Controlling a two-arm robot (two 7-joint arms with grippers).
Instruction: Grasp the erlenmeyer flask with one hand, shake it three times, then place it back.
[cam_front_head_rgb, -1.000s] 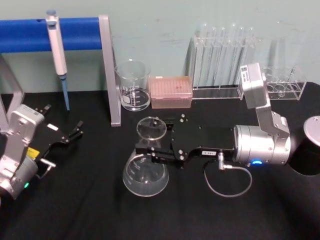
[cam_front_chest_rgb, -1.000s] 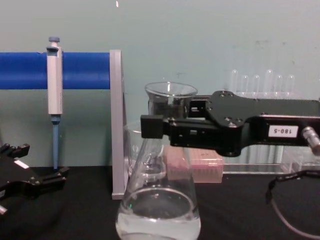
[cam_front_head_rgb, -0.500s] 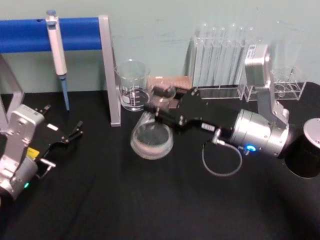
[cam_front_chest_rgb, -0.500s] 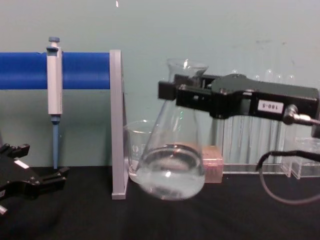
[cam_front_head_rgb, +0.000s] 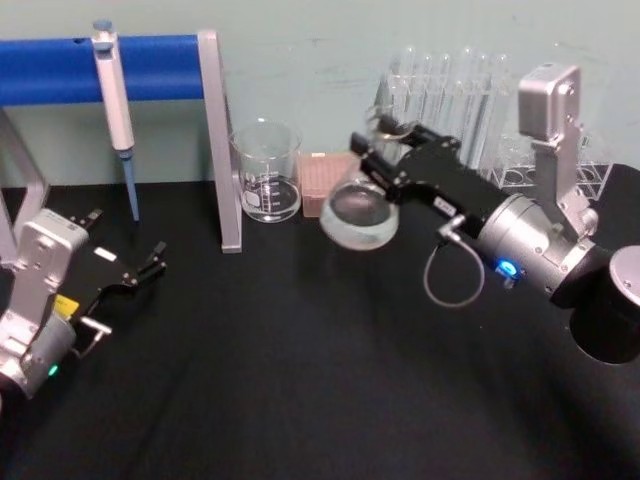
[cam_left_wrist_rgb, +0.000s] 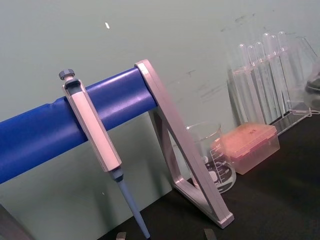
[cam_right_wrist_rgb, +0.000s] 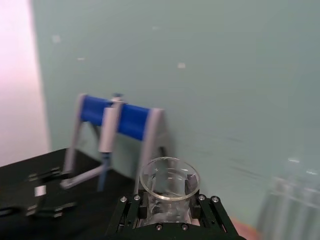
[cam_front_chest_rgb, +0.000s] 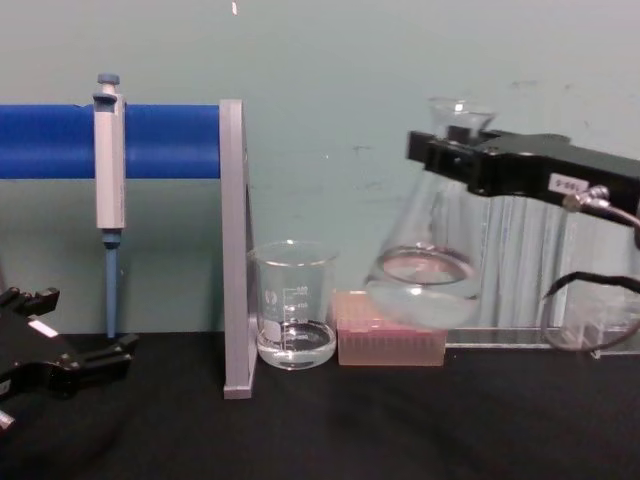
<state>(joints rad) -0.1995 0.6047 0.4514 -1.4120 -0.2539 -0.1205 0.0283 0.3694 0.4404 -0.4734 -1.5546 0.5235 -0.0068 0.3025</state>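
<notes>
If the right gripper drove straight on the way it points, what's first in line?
Probably the back wall: the right gripper, shut on the erlenmeyer flask, aims at wall beside the blue stand, above the pink box. Depth unclear.

Legible text check: nothing can be read in full.
The white label (cam_front_chest_rgb: 567, 184) on the right gripper (cam_front_chest_rgb: 452, 150) has a short row of dark characters, too small to make out. The beaker (cam_front_chest_rgb: 293, 305) has white graduation lines and figures on the glass, values not legible. The left gripper (cam_front_chest_rgb: 95, 320) has a small white tag (cam_front_chest_rgb: 42, 328), content cannot be told. The yellow sticker (cam_front_head_rgb: 65, 303) on the left arm's wrist has dark print, illegible.
</notes>
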